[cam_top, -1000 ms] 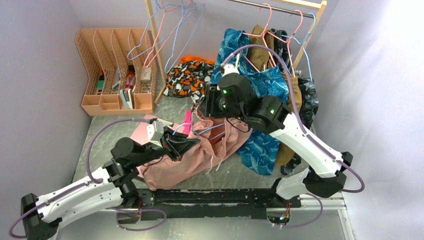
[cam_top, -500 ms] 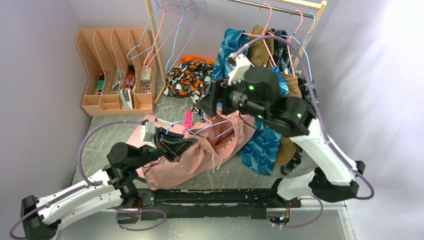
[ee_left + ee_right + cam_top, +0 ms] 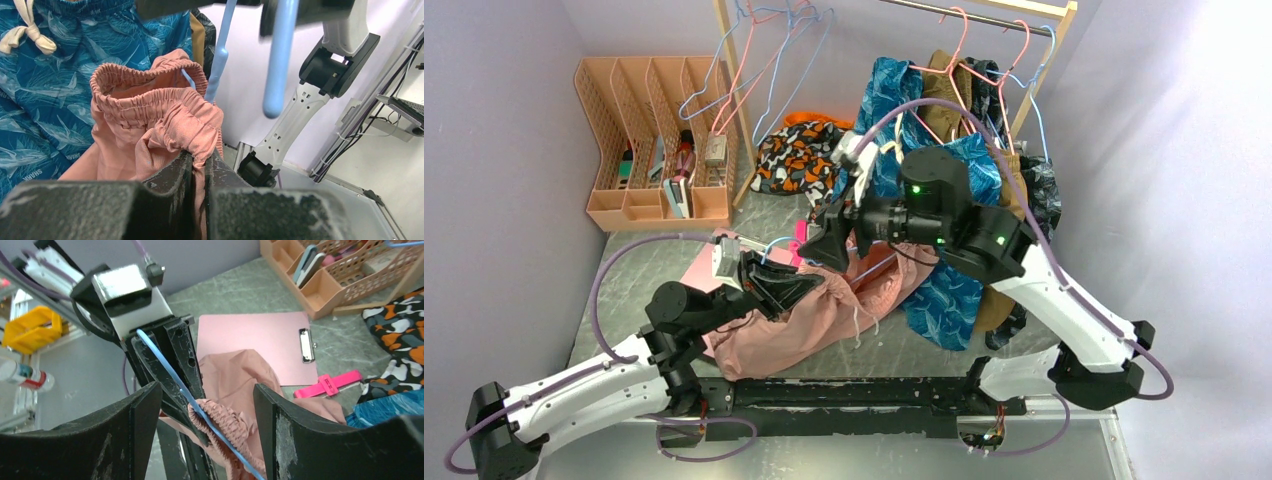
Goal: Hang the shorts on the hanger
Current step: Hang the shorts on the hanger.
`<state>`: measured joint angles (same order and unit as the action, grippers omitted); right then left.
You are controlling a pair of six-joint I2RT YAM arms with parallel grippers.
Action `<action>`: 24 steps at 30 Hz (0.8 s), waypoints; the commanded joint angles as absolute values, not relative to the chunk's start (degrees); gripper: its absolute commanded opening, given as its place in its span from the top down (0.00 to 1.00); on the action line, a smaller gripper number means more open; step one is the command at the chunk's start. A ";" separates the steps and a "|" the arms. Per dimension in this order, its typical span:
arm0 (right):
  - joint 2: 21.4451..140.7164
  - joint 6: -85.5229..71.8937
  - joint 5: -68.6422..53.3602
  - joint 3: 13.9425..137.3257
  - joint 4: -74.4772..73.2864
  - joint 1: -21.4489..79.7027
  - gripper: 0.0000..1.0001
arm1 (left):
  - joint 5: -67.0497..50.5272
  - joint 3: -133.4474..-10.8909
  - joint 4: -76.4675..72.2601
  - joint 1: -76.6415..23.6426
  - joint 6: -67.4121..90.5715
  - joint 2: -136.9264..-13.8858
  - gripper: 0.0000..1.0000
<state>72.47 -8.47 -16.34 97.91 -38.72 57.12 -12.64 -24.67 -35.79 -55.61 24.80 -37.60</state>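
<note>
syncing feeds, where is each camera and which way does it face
top external: above, behind the robot, facing the table; left arm and right arm show
left wrist: on left arm, facing the shorts pinched in the shut left gripper
right wrist: on right arm, facing the shorts through the open right gripper
wrist views share shorts and hanger

One pair of pink shorts (image 3: 824, 310), one pink clipboard (image 3: 250, 345), one peach organiser (image 3: 649, 140), two robot arms (image 3: 594, 385) (image 3: 1044, 290)
</note>
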 commanded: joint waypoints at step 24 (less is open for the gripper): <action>65.10 1.18 -16.77 85.98 -22.68 58.49 1.00 | -11.84 -30.76 -23.84 -55.72 24.43 -32.59 0.66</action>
